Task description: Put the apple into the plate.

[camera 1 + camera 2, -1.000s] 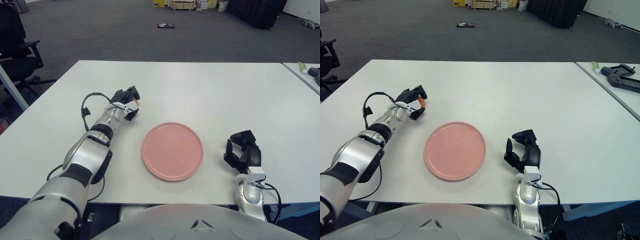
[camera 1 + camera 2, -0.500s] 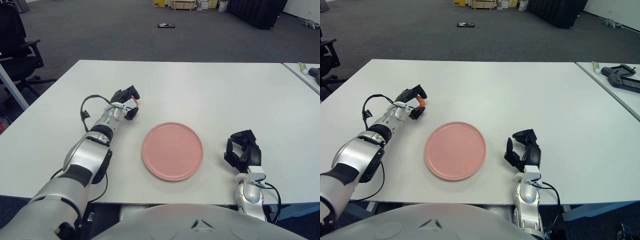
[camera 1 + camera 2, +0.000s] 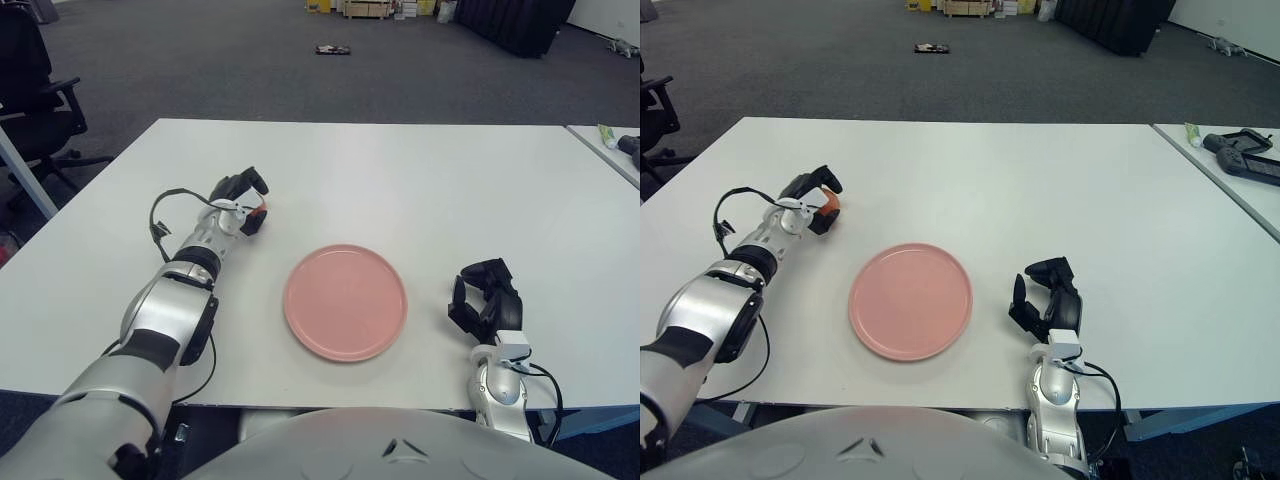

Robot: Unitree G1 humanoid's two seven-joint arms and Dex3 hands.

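Note:
A pink plate lies near the table's front middle, with nothing on it. Up and to its left, my left hand has its dark fingers curled over a small orange-red apple, which is mostly hidden and shows only at the hand's right side. The hand and the apple are low at the tabletop, about a hand's width from the plate's rim. My right hand shows to the right of the plate near the front edge, its fingers loosely bent and holding nothing.
The white table stretches wide behind the plate. A second table at the right carries a green tube and a black device. An office chair stands on the left, and a small object lies on the carpet.
My left hand has shifted to the left, away from the plate, and its fingers have closed further over the apple. The right hand and the plate have not moved.

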